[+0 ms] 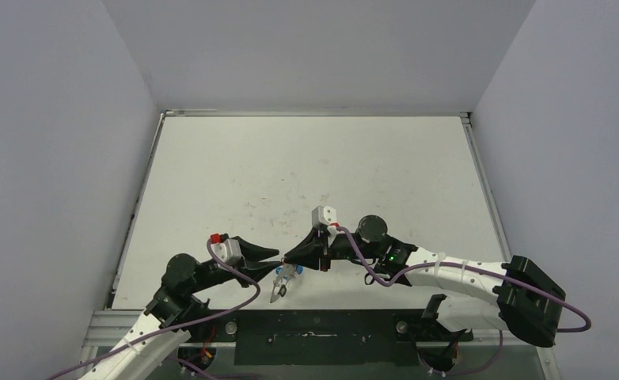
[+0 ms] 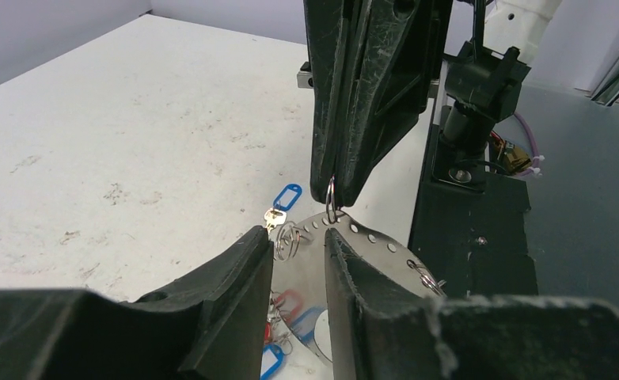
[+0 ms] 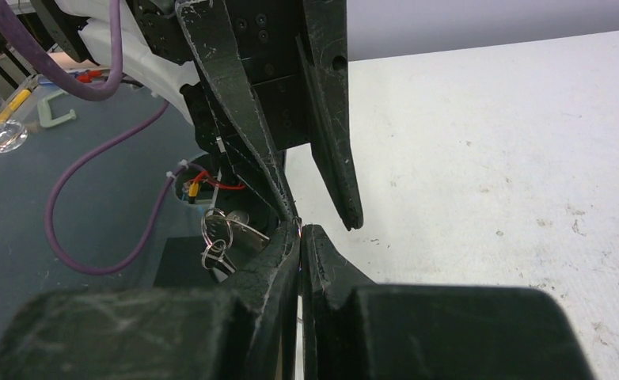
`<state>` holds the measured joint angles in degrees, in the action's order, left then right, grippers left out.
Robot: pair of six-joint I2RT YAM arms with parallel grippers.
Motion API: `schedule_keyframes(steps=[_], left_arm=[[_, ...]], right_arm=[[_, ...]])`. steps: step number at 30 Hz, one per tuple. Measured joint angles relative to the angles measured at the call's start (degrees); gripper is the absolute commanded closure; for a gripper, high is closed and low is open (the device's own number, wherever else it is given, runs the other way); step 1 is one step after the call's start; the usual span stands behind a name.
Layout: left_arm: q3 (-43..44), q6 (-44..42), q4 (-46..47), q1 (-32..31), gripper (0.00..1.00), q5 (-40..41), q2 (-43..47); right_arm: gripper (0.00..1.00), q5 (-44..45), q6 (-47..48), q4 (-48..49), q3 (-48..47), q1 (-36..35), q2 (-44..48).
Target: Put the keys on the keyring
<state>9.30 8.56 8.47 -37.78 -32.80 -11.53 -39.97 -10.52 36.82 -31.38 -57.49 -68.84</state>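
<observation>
Right hand [image 3: 301,231] clamped tight on keyring [image 2: 332,198]; left hand [image 2: 298,236] slightly parted near keys [image 2: 275,216]

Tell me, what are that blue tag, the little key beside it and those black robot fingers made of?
The blue tag looks like plastic: bright even colour, smooth glossy rim. The key beside it seems to be metal, pale and shiny. The fingers of the left gripper look like hard matte black plastic, judging by fine whitish scratches; the exact material is unclear.
</observation>
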Motion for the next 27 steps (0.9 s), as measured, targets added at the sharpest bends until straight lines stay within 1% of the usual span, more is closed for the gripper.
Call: schedule_keyframes(steps=[4, 10, 15, 17, 20, 21, 22, 23, 27], left_arm=[[0.0, 0.5, 0.5, 0.0, 0.71, 0.1, 0.1], [-0.2, 2.9, 5.2, 0.0, 0.68, -1.6, -3.3], [-0.2, 4.1, 8.5, 0.0, 0.67, -3.7, -6.2], [-0.2, 4.3, 9.3, 0.0, 0.69, -4.5, -6.5], [-0.2, 4.6, 9.9, 0.0, 0.78, -5.0, -6.5], [-0.2, 4.7, 9.9, 0.0, 0.85, -5.1, -6.4], [-0.2, 4.8, 10.0, -0.1, 0.95, -5.2, -6.4], [-0.2, 5.0, 10.0, -0.1, 1.0, -5.4, -6.3], [-0.3, 4.8, 10.0, 0.0, 1.0, -5.2, -6.3]], right_arm=[[1.0, -0.5, -0.5, 0.2, 0.0, 0.0, 0.0], [1.0, -0.5, -0.7, 1.0, 0.0, 0.0, 0.0], [1.0, -0.5, -0.7, 1.0, 0.0, 0.0, 0.0], [1.0, -0.5, -0.6, 1.0, 0.0, -0.1, 0.0], [1.0, -0.5, -0.6, 1.0, 0.0, -0.2, 0.0], [1.0, -0.4, -0.6, 1.0, 0.0, -0.2, 0.0], [1.0, -0.3, -0.6, 1.0, 0.0, -0.2, 0.0], [1.0, -0.1, -0.6, 1.0, 0.0, -0.2, 0.0], [1.0, 0.1, -0.7, 1.2, 0.0, -0.1, 0.0]])
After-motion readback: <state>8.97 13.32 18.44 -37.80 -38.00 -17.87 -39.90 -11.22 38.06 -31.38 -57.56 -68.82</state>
